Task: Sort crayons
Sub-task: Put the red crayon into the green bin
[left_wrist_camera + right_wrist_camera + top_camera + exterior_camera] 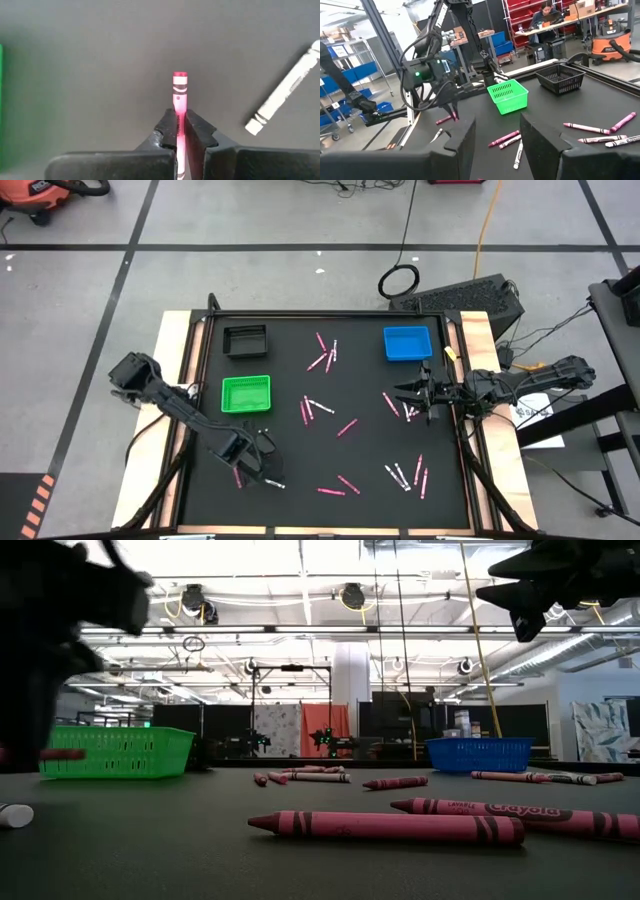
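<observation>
- Near the front-left of the counter (pixel 200 510), the left gripper (pixel 180 131) had its jaws shut on a pink crayon (pixel 179 97), pinched at about mid-length with the flat end sticking out ahead; a white crayon (pixel 285 90) lay just beside it.
- Crayons like these would likely be light and stiff but apt to snap, with a paper wrap that grips well; the middle of the stick looked the safest hold, since a round stick can roll or pivot if taken near the tip.
- The other crayons (pixel 323 356) lay scattered across the counter, pink and white mixed, in loose clusters at the middle, right and front.
- The green tray (pixel 246 393), black tray (pixel 245 340) and blue tray (pixel 408 343) all appeared empty from above.
- The right gripper (pixel 497 134) hung above the right-hand side of the counter, jaws open and holding nothing.
</observation>
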Motion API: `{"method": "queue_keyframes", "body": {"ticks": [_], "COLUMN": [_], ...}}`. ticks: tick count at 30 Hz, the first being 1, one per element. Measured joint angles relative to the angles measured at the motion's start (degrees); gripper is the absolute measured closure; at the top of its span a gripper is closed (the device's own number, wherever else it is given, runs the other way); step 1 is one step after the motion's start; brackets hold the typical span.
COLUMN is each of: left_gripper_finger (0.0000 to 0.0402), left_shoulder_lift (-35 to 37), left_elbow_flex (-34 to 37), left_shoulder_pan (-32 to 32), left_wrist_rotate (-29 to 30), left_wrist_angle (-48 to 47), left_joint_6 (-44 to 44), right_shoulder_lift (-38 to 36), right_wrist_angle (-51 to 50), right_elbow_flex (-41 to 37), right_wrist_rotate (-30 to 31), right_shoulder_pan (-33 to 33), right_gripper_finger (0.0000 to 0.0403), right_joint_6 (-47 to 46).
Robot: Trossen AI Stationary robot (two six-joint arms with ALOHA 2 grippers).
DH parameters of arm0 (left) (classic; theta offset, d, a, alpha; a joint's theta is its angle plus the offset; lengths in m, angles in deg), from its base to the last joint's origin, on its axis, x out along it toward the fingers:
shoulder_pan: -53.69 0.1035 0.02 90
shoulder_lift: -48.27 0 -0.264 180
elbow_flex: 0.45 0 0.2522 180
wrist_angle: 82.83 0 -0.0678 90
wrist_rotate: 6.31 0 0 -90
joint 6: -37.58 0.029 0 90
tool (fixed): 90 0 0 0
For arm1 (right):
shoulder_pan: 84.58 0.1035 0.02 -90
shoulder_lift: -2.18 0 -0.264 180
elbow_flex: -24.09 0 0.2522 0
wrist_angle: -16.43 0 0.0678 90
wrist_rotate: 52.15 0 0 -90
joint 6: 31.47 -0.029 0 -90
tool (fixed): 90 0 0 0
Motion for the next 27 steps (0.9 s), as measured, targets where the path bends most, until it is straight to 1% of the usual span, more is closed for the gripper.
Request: {"method": "queue_keyframes", "body": {"ticks": [4, 7, 9, 12, 16, 22, 27], "left_gripper_finger": [0.0393, 0.0393, 0.0393, 0.0393, 0.0394, 0.0394, 0.0394], "left_shoulder_lift": [2.20, 5.84, 8.75, 12.88, 15.87, 16.22, 16.24], "left_elbow_flex": [-2.03, -2.85, -2.94, -2.72, -2.70, -2.68, -2.29], "left_shoulder_pan": [3.50, 5.99, 7.20, 9.09, 11.57, 16.80, 21.72], "left_wrist_rotate": [2.62, 6.94, 8.74, 9.41, 10.21, 10.39, 10.48], "left_wrist_angle": [-6.17, -11.00, -12.12, -14.34, -18.31, -20.86, -20.62], "left_joint_6": [5.96, 7.25, 8.89, 11.13, 13.95, 21.67, 26.87], "right_shoulder_lift": [0.00, -0.02, -0.02, 0.02, 0.17, 0.17, 0.17], "right_wrist_angle": [0.00, -0.09, -0.51, -0.78, -0.81, -0.81, -0.81], "right_elbow_flex": [0.00, 0.01, 0.02, 0.02, 0.02, 0.02, 0.02], "right_wrist_rotate": [0.00, -0.02, -0.04, -0.04, -0.04, -0.04, -0.04], "right_shoulder_pan": [-0.02, 0.00, -0.01, -0.02, -0.02, -0.02, -0.02], "right_gripper_finger": [0.0264, 0.0264, 0.0264, 0.0264, 0.0264, 0.0264, 0.0264], "right_joint_6": [0.00, 0.00, 0.00, 0.00, 0.14, 1.60, -0.84]}}
